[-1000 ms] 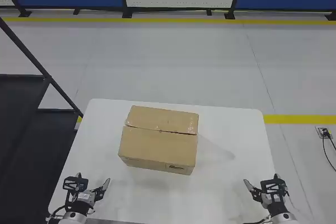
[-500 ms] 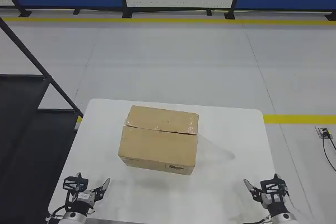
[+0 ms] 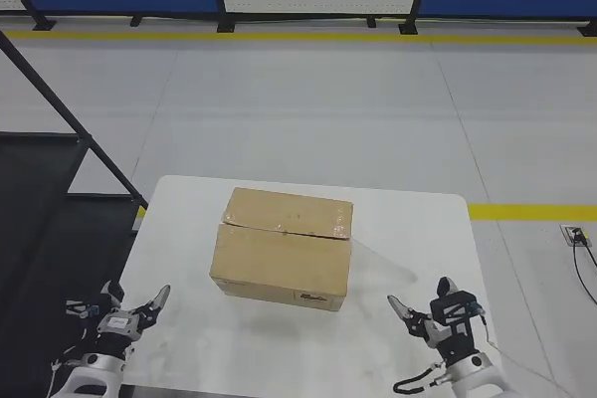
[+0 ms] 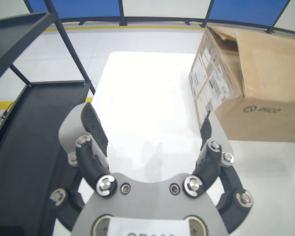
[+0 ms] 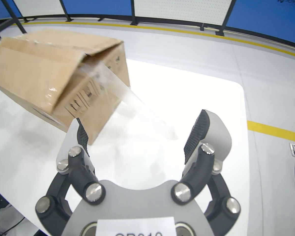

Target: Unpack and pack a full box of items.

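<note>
A brown cardboard box (image 3: pixel 284 249) stands in the middle of the white table (image 3: pixel 408 239). Its top flaps are slightly raised, and a clear strip of tape (image 5: pixel 137 109) hangs loose off one end toward the table. My left gripper (image 3: pixel 134 298) hovers open near the table's front left corner, with the box (image 4: pixel 260 79) ahead and to one side of the left gripper (image 4: pixel 147 116). My right gripper (image 3: pixel 423 303) is open near the front right, close to the box's corner (image 5: pixel 51 74). Nothing sits between the pads of the right gripper (image 5: pixel 141 120).
A black metal shelf rack (image 3: pixel 30 229) stands against the table's left side, its tray (image 4: pixel 27 114) just beside my left gripper. A yellow floor line (image 3: pixel 537 211) and a floor socket with cable (image 3: pixel 575 237) lie to the right. Bare tabletop surrounds the box.
Both grippers rose farther onto the table. The left one shifted left toward the table edge, the right one shifted left toward the box's front corner. The box has not moved.
</note>
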You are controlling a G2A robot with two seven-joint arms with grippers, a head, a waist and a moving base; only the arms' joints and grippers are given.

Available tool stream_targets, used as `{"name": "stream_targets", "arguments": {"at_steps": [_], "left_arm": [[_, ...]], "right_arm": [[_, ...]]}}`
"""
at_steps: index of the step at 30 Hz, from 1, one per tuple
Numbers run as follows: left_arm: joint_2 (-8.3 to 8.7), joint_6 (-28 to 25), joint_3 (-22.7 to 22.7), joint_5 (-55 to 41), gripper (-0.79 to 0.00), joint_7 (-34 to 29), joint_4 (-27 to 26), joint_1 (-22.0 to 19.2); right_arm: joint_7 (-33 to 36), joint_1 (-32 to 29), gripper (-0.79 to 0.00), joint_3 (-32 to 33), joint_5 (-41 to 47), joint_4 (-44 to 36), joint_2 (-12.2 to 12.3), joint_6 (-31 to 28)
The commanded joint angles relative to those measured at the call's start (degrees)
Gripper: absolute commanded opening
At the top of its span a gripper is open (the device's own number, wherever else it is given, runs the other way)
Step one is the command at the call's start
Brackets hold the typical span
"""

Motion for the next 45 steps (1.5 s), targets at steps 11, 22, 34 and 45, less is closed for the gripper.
{"name": "stream_targets", "arguments": {"at_steps": [11, 22, 34, 45], "left_arm": [[0.24, -3.9, -1.0, -2.4, 0.0, -1.7, 1.1, -1.9], [0.14, -4.6, 2.2, -6.8, 0.0, -7.5, 3.9, -11.7], [-0.34, -5.9, 7.2, -8.9, 0.0, -6.5, 8.8, -18.6], [-0.52, -5.2, 8.1, -10.1, 0.0, -6.3, 9.4, -19.5]], "right_arm": [[3.3, 2.8, 0.0, -4.0, 0.5, -1.4, -0.5, 1.6], [8.2, 18.3, 0.0, -8.9, 20.2, 9.1, -2.1, -4.6], [21.9, 34.0, 0.0, -11.3, 43.5, 28.4, -3.2, -18.4], [30.2, 36.5, 0.0, -10.4, 58.3, 30.6, -2.8, -29.0]]}}
